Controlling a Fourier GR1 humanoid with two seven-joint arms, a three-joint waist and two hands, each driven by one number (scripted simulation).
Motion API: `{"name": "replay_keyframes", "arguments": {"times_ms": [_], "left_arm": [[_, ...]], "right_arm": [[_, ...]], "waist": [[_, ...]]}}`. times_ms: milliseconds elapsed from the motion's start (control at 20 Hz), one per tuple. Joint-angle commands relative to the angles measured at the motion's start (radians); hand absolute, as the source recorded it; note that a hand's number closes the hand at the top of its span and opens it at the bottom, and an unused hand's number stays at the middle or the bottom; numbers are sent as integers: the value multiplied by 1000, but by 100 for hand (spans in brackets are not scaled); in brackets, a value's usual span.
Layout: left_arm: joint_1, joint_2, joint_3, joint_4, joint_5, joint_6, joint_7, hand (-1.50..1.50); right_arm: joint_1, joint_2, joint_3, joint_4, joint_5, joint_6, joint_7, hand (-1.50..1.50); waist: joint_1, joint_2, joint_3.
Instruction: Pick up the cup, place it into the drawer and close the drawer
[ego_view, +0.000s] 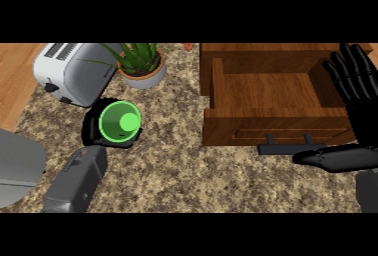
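Note:
The green cup (120, 123) is at the left of the granite counter (184, 175), tipped so that a round end faces up toward me. My left hand (91, 127) is curled round it, black fingers showing along its left and lower rim, and the grey forearm runs down to the lower left. The wooden drawer (266, 90) stands pulled open at the upper right and is empty inside, with its dark handle (291, 148) on the front. My right hand (353, 95) is open over the drawer's right wall, fingers straight and pointing away, thumb out below the handle.
A white toaster (72, 70) sits at the back left, just above the cup. A potted plant (142, 67) in a grey pot stands beside it. A grey rounded shape (15, 167) fills the left edge. Bare granite lies between the cup and the drawer.

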Motion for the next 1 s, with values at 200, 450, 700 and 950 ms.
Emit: {"name": "replay_keyframes", "arguments": {"times_ms": [200,450,700,950], "left_arm": [[-127,-72,-86,-250,6,8,196,150],[-282,-125,-163,-329,40,157,411,150],[-436,-126,-223,-364,38,273,578,150],[-584,-127,-297,-288,100,401,689,150]], "right_arm": [[-35,-1,-2,-21,6,-28,58,-150],[1,-8,-15,-15,9,-13,28,-150],[24,29,1,8,21,-18,-34,-150],[-20,-11,-14,-13,8,-4,17,-150]], "waist": [[22,-9,2],[5,-8,1],[-5,-3,1],[-21,-1,1]]}}
